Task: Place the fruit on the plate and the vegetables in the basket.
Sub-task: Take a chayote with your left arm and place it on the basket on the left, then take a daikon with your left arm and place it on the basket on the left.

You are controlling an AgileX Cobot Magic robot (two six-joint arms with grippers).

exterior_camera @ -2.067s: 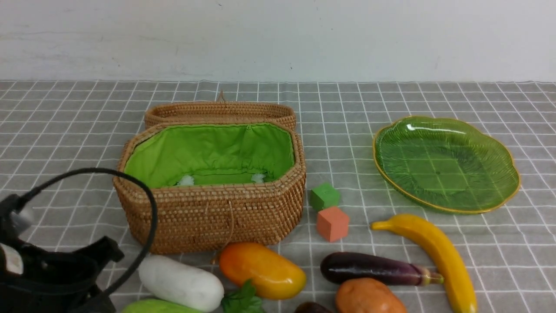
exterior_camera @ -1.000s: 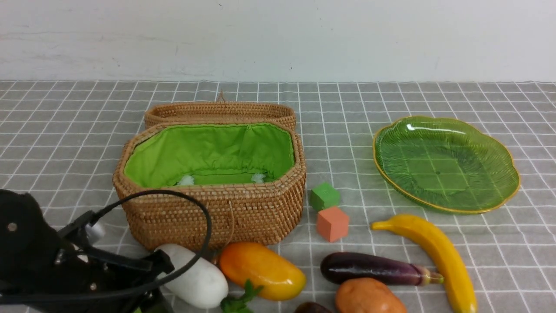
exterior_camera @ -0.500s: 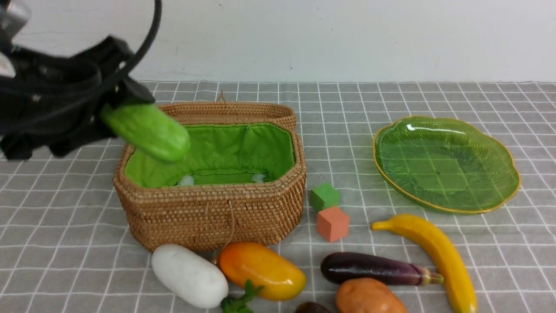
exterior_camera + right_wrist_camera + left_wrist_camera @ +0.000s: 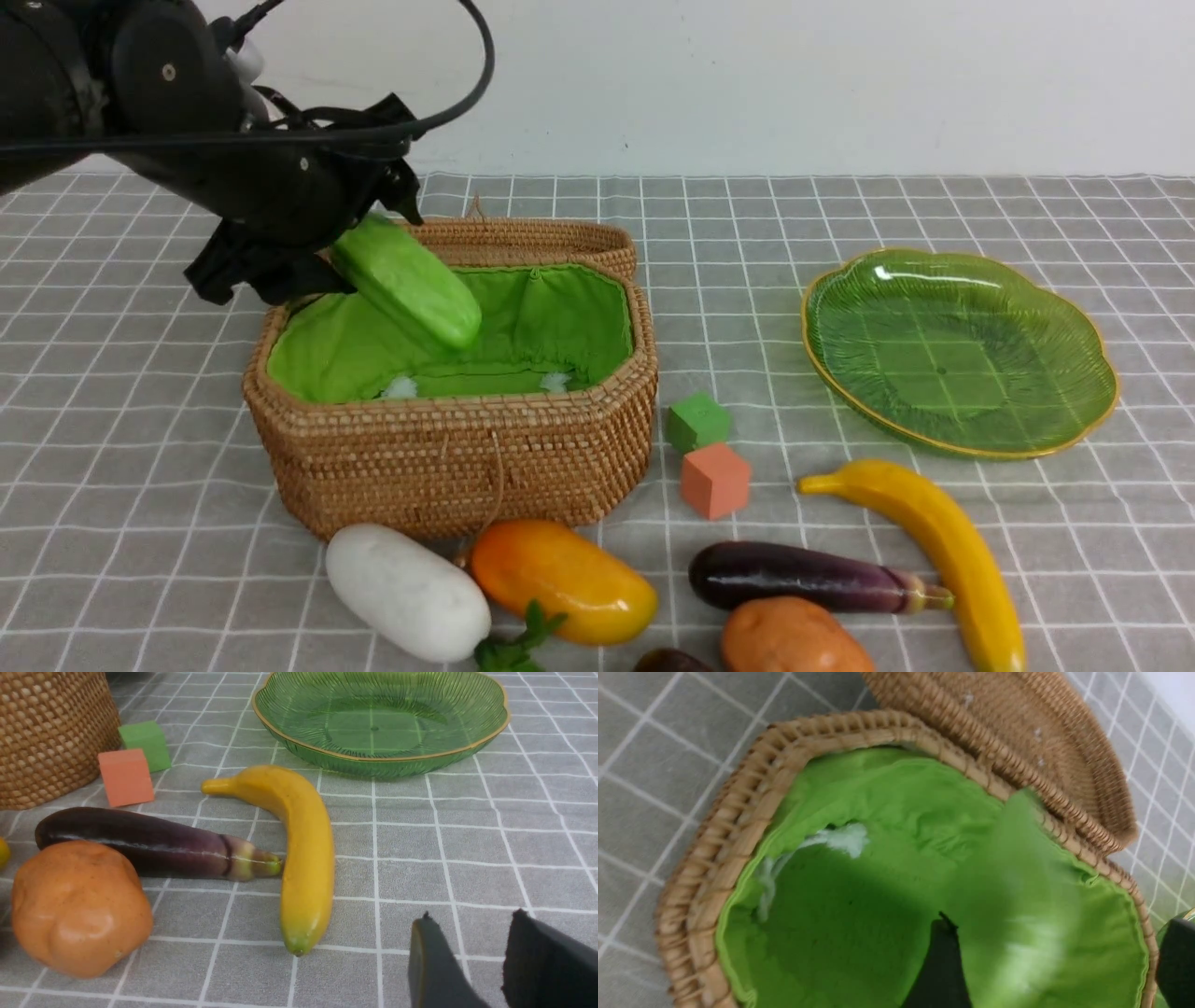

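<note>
Cucumber (image 4: 408,280), raised from the worktop (image 4: 840,215), is released over the basket (image 4: 448,457) by the left gripper's (image 4: 359,247) spread jaws; the right gripper's (image 4: 481,952) jaws are parted, empty.

The basket (image 4: 448,457) is under the left hand (image 4: 341,245), and the cucumber (image 4: 411,285) is between them. Nearer than the hand, in front of the basket, lie the radish (image 4: 406,593) and mango (image 4: 560,581). Far to the hand's right sits the plate (image 4: 952,355), the banana (image 4: 934,532) before it.
</note>
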